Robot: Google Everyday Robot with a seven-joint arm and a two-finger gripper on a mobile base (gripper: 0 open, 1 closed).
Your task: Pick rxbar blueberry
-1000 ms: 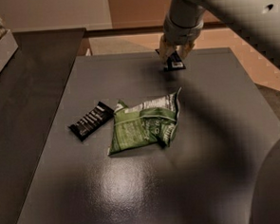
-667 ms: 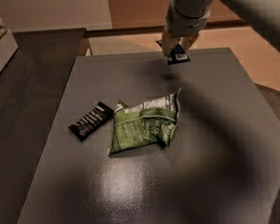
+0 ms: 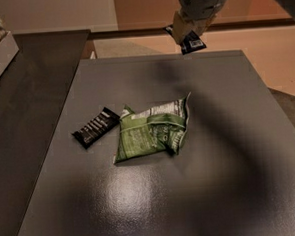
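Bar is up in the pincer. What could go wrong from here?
The pincer, high near the table's far edge, seems to hold the rxbar blueberry off-centre, one corner sticking out, so it might slip. A drop there may land on the floor beyond the table rather than beside the green bag and black bar.

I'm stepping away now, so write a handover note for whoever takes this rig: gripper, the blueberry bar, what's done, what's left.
Gripper: above the far edge of the table, shut on the rxbar blueberry, which hangs clear of the surface.
Done: bar grasped and lifted.
Left: just keep the hold.
The black bar and green bag lie mid-table, side by side.
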